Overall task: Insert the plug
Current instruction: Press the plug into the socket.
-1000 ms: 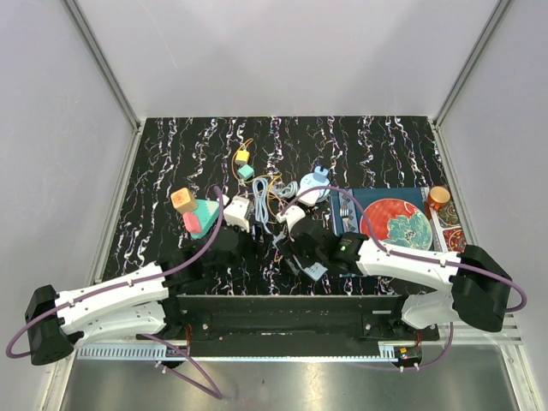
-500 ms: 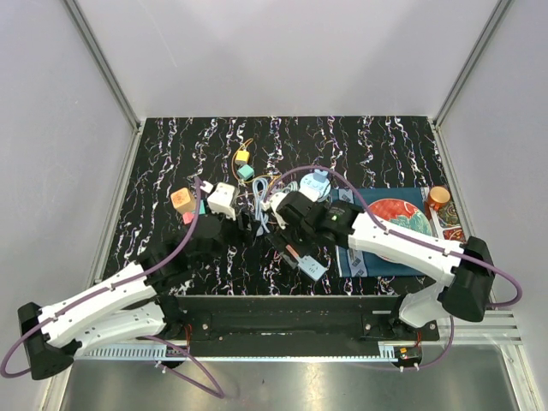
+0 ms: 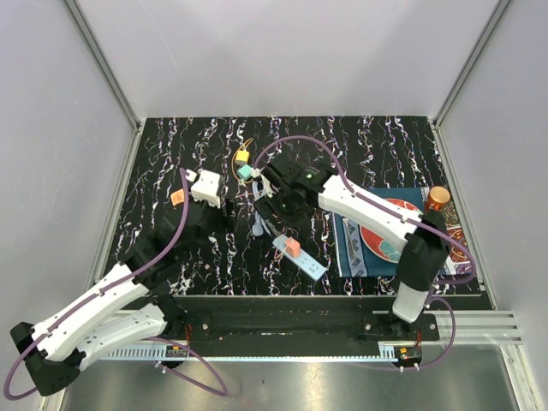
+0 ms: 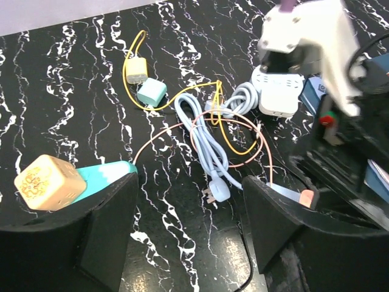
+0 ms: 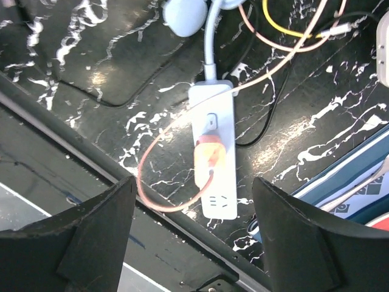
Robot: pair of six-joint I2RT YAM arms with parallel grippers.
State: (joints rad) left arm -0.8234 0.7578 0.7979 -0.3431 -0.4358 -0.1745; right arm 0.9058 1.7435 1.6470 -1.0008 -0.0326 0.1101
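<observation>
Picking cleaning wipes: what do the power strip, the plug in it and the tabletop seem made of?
Power strip: likely moulded plastic, pale and smooth, with crisp socket slots. Plug: salmon-pink, rounded, probably plastic or rubber. Tabletop: black with white marble-like veins and glossy glare; maybe laminate or printed film, not certain.

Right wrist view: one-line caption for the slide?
Open right gripper above the white power strip, a pink plug sitting on its middle socket.
</observation>
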